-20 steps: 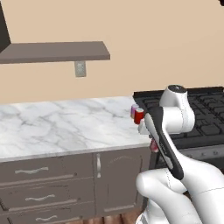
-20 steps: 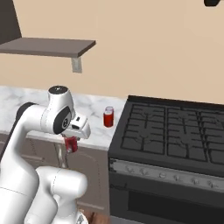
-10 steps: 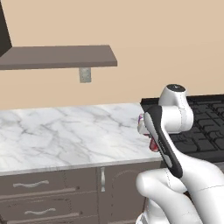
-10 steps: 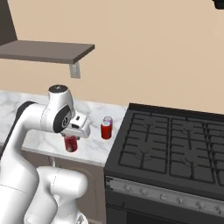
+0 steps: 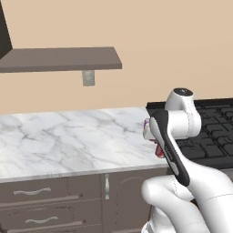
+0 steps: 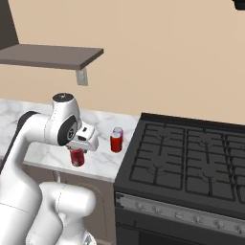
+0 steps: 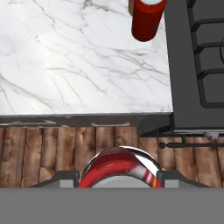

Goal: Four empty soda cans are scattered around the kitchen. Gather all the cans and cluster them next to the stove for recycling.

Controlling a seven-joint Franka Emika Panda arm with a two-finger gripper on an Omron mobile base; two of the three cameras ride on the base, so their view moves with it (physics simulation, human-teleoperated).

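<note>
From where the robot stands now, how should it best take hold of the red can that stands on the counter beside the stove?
Grip the standing red can around the middle of its round side wall, coming from the counter's front edge. It stands upright, the stove close on one side. The claw already holds another can.

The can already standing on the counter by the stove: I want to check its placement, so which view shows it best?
The right base view: the standing red can shows whole, upright on the marble counter just left of the stove. The hand view crops its top at the frame edge. In the left base view I cannot make it out behind the arm.
</note>
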